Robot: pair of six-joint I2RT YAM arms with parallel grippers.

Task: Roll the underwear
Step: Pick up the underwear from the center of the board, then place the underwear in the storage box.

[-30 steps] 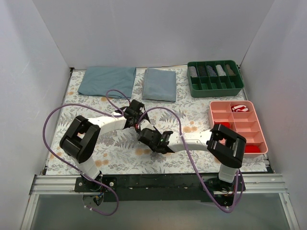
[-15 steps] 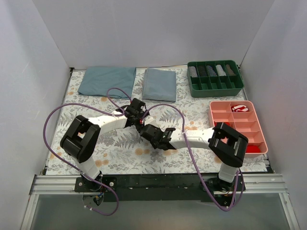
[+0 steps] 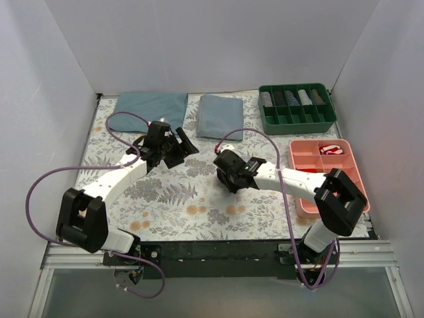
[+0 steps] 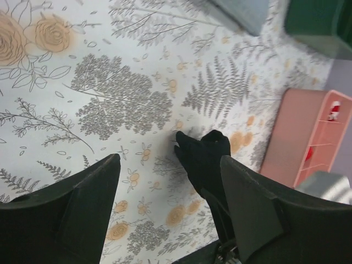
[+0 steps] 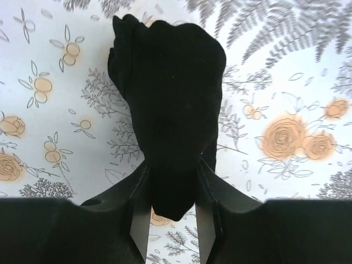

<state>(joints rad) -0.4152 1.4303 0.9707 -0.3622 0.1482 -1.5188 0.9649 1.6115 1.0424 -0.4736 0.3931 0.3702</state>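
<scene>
One underwear bundle (image 5: 168, 99) in right gripper (image 5: 173, 171)

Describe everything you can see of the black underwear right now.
The underwear is soft, matte black fabric, bunched into a compact, lumpy bundle; no waistband shows. The right end effector pinches its near end, and the rest sticks out ahead over the floral table cover, near the table's middle, left of the pink tray. Whether its far end rests on the cover cannot be told. The open left end effector is clear of it.
</scene>
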